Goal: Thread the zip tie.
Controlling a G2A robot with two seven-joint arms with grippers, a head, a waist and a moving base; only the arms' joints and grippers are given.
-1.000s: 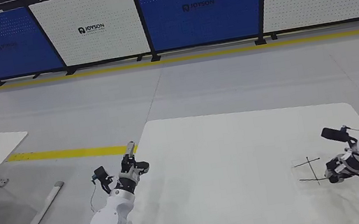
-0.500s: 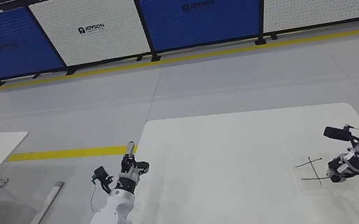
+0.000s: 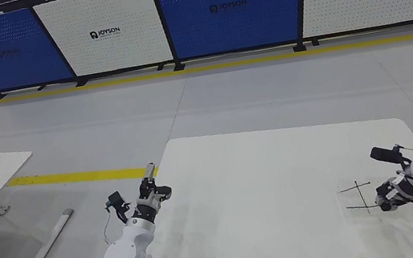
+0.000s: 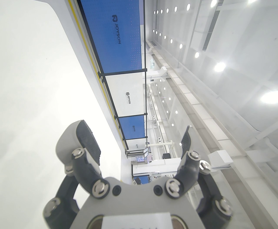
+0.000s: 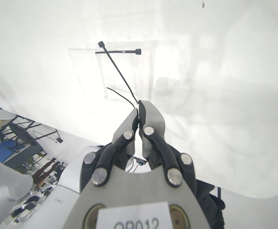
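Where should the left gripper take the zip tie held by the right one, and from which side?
On the held zip tie, probably the strap just behind its square head, the end farthest from the right gripper. Come from above, jaws across the thin strap, which crosses a second zip tie there.

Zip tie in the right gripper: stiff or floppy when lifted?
Likely semi-stiff: the zip tie runs nearly straight out from the shut right gripper, only gently bowed. Probably very light, being so thin, so its headed end may wobble.

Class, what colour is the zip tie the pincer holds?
Black; the zip tie shows best in the right wrist view.
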